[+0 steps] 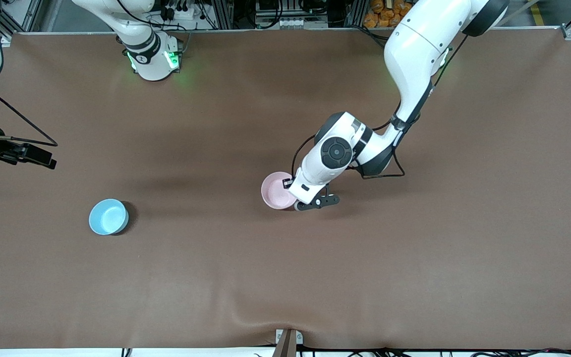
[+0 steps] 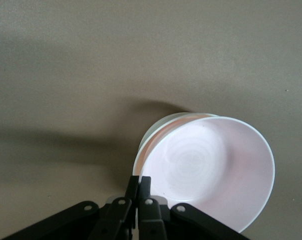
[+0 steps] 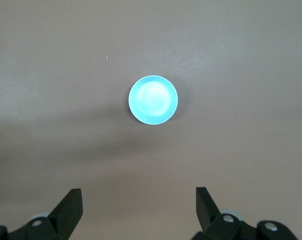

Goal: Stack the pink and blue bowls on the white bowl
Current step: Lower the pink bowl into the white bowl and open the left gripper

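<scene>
Status: roughly half done, by my judgement. My left tool point(image 2: 137, 200) has its fingers pressed together on the rim of the pink bowl point(image 2: 211, 167), which sits tilted on the white bowl point(image 2: 153, 135); only a sliver of white rim shows beneath it in the left wrist view. In the front view the pink bowl point(image 1: 278, 190) is near the middle of the table point(image 1: 414, 272), and the white bowl is hidden under it. I judge the pink bowl placed but not yet released or settled level.

The blue bowl point(image 1: 108, 216) stands alone, well apart, toward the right arm's end of the table and slightly nearer the front camera than the pink bowl. My right tool point(image 3: 138, 212) hangs high over the table near it, fingers spread wide, holding nothing.

Remaining: 1 release, then 1 bowl, the blue, to lift and stack.
</scene>
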Available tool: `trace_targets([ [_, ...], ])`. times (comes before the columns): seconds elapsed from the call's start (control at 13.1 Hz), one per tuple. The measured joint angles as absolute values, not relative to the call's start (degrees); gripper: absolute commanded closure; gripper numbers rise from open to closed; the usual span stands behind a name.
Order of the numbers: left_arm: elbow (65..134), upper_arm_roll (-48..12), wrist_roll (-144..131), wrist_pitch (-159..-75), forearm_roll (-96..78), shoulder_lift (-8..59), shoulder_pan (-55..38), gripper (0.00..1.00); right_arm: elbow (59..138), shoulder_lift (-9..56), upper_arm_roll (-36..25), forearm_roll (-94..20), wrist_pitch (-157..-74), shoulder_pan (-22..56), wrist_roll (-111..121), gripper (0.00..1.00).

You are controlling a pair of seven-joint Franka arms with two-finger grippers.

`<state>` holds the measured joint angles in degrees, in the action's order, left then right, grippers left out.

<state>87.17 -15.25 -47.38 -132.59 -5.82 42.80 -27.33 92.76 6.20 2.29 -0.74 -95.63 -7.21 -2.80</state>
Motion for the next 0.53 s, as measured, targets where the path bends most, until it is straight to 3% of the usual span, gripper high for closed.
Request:
trace_targets([
  [0.08, 87.2, -15.3, -47.4, -132.7, -5.8, 43.0, -27.3, 0.92, 92.8, 6.2, 2.3, -0.7, -95.6, -7.2, -2.8, 0.00],
  [0.15, 87.2, -15.3, -47.4, -132.7, -5.8, 43.1, -27.3, 0.59, 92.8, 6.2, 2.3, -0.7, -95.6, -7.2, -2.8, 0.00],
  [0.31, 87.2, -15.3, -47.4, -132.7, -5.8, 43.2, -27.3, 0.21, 92.8, 6.3, 2.3, -0.7, -95.6, -7.2, -2.8, 0.00],
  [0.53, 87.2, -15.3, -47.4, -132.8, -5.8, 43.3, -27.3, 0.02, 92.8, 6.5, 2.3, -0.7, -95.6, -7.2, -2.8, 0.00],
])
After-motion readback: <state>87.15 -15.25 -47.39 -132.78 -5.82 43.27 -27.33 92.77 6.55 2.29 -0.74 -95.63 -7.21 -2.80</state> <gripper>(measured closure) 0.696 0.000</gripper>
